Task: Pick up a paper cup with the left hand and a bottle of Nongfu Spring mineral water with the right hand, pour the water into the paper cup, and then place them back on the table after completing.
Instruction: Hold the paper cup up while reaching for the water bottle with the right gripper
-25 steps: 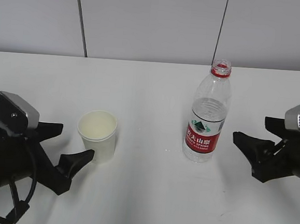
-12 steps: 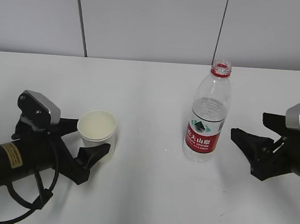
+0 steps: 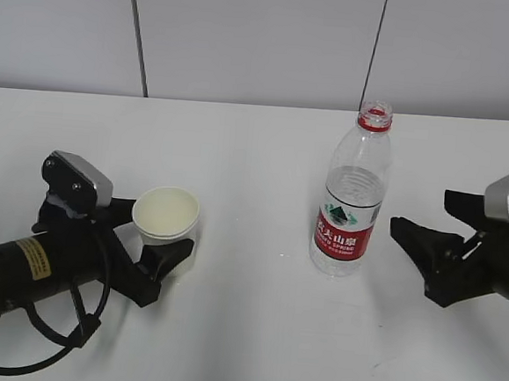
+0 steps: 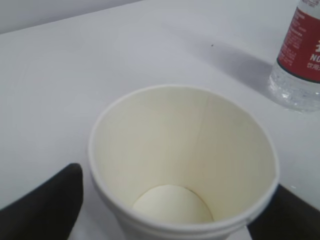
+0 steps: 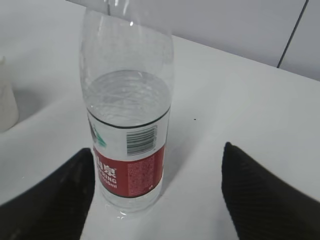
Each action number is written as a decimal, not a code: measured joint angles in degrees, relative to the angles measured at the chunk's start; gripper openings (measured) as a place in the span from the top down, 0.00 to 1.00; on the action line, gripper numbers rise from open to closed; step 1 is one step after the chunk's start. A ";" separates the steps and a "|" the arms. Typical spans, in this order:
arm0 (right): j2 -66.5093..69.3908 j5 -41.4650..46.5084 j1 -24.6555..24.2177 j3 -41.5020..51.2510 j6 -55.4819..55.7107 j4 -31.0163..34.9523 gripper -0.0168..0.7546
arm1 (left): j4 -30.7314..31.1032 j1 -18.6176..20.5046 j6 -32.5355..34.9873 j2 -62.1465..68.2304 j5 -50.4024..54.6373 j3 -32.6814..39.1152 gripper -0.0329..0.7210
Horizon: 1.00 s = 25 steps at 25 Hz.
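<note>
An empty white paper cup stands upright on the white table. My left gripper is open, with one finger on each side of the cup. In the left wrist view the cup fills the space between the black fingers. An uncapped Nongfu Spring bottle with a red label stands at centre right, about half full of clear water. My right gripper is open and empty just right of it. In the right wrist view the bottle stands near the left finger, ahead of the right gripper.
A grey panelled wall runs behind the table's far edge. The table surface between the cup and bottle is bare white. The cup's edge shows at the far left of the right wrist view.
My left arm has moved right and forward, so its open fingers now sit on either side of the cup. My right gripper has edged slightly left towards the bottle.
</note>
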 joint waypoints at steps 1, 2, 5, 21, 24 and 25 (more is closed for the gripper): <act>0.12 -0.28 0.00 0.00 0.00 -0.29 0.22 | 0.00 0.00 0.00 0.00 0.00 0.00 0.21; 0.22 -0.57 0.00 -0.07 0.00 -0.70 0.22 | 0.00 0.00 0.00 0.00 0.00 0.00 0.23; 1.34 -1.16 0.00 -0.07 0.22 -1.73 0.22 | 0.00 0.00 0.00 0.00 0.00 0.00 0.32; 21.87 -17.92 0.00 -2.06 2.71 -5.47 0.22 | -0.46 0.00 -0.01 0.00 -0.13 0.00 0.36; 24.61 -18.06 0.00 -2.96 2.83 -3.45 0.22 | -0.46 0.00 -0.01 0.00 -0.13 0.00 0.36; 25.13 -18.11 0.00 -3.37 2.83 -2.82 0.22 | -0.46 0.00 -0.01 0.00 -0.13 0.00 0.36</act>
